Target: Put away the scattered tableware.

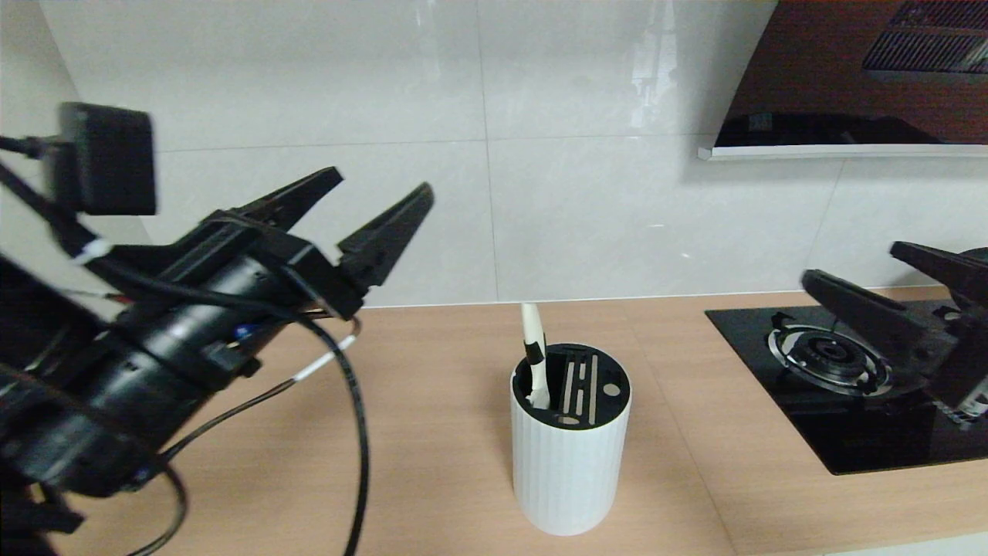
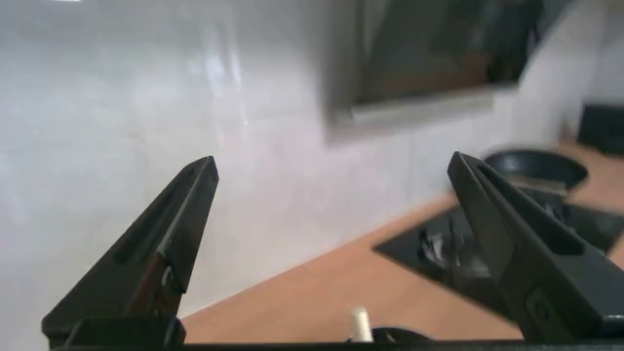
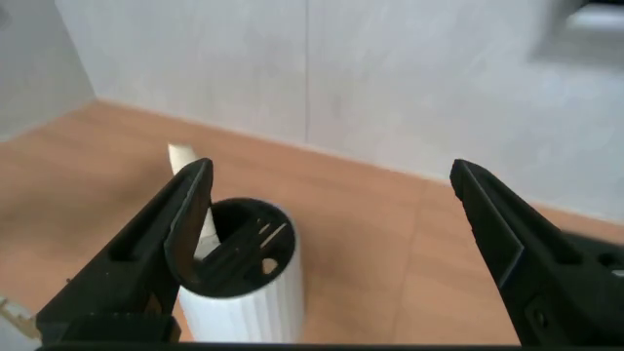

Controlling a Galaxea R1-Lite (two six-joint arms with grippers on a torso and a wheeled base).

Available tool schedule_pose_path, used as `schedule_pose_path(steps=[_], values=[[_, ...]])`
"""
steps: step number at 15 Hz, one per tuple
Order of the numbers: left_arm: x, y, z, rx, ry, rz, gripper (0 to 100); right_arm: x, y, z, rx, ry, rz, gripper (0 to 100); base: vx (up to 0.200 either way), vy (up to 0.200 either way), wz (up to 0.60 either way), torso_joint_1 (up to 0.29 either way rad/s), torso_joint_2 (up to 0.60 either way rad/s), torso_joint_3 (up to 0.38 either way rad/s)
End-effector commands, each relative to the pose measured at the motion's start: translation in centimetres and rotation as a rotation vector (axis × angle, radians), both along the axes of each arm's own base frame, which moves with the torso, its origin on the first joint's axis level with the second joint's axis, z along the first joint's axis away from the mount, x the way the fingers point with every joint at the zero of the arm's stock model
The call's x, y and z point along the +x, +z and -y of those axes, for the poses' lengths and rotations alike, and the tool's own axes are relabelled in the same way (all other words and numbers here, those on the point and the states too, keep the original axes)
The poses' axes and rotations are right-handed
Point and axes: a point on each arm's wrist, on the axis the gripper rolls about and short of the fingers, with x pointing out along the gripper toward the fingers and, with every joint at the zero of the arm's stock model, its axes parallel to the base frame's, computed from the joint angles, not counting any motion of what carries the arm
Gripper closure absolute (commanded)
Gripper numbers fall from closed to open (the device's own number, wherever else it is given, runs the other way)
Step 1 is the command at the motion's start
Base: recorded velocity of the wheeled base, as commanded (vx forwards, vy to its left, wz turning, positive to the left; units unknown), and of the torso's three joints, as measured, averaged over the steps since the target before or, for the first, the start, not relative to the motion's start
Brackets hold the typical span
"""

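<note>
1. Head view: a wooden worktop (image 1: pixel 432 371) runs along a white tiled wall (image 1: pixel 540 193).
2. A black gas hob (image 1: pixel 849 440) is set into the worktop on the right.
3. The left claw (image 1: pixel 382 182) hangs above the worktop's left part, spread wide and holding nothing.
4. The right claw (image 1: pixel 850 264) hovers over the hob, also spread apart and empty.
5. A white ribbed holder (image 1: pixel 570 471) stands upright between the claws.
6. A white-handled utensil (image 1: pixel 532 340) stands in the holder's open compartment, slightly tilted.

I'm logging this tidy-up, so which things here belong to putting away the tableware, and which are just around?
Job: white ribbed holder; white-handled utensil standing in it; left gripper and right gripper, both open and empty.
Just around: gas hob; range hood; wooden counter.
</note>
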Motion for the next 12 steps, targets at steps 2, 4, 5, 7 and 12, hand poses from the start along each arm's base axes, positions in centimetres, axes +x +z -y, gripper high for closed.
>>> schedule_pose_path(steps=[2,4,5,7,12], values=[[-11.0,-1.9,-8.4,-0.050,0.121,-0.058,0,-6.8,-2.1,7.0,0.053,-0.332,0.162,0,0.000,0.000,0.00,0.000,0.00,0.000],[-15.1,-3.5,-10.3,-0.066,0.158,-0.139,0,-11.3,-2.5,8.3,0.087,-0.343,0.241,0,0.000,0.000,0.00,0.000,0.00,0.000],[-16.6,-4.4,-11.0,-0.072,0.182,-0.171,0,-13.1,-2.9,8.7,0.082,-0.343,0.245,0,0.000,0.000,0.00,0.000,0.00,0.000],[-19.5,-6.1,-11.7,-0.083,0.173,-0.192,0,-16.5,-4.1,9.6,0.061,-0.341,0.206,0,0.000,0.000,0.00,0.000,0.00,0.000],[-22.1,-9.3,-11.6,-0.066,0.288,-0.173,0,-17.9,-6.0,9.2,0.027,-0.431,0.151,0,0.000,0.000,0.00,0.000,0.00,0.000]])
